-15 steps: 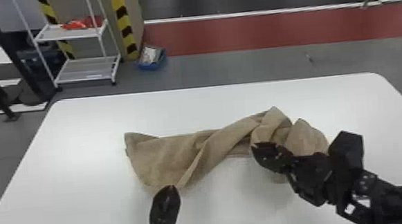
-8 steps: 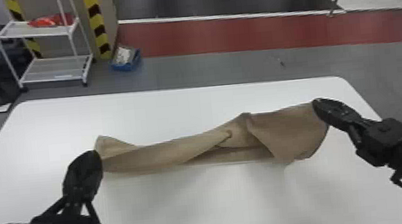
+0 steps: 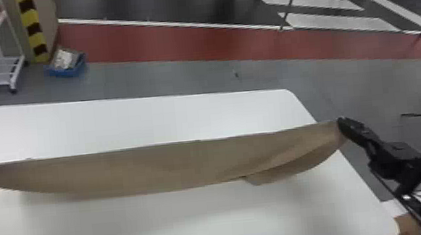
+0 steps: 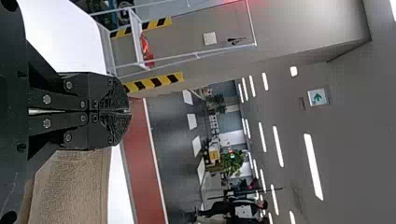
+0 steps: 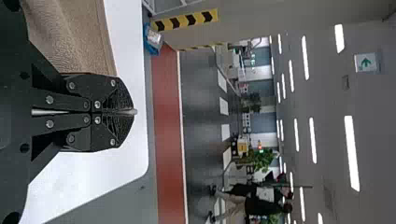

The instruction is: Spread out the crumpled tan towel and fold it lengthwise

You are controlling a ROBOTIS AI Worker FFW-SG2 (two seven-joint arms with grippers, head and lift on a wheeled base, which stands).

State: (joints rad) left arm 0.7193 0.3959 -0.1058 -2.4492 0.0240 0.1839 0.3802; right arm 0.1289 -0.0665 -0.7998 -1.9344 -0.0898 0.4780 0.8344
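Flat-fingered black left gripper (image 4: 128,112) and matching right gripper (image 5: 131,112), pinched closed on its ends, draw the twisted tan cloth towel (image 3: 152,169) out long, apparently readying it for laying flat.

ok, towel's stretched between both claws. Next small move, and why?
I'd probably lower the left claw and right claw together: the towel spans nearly straight between them, above the table, with a loose flap hanging near its right end.

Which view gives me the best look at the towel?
The head view, since the tan towel shows there stretched between the left claw and right claw. Each wrist view shows a section beside its own claw.
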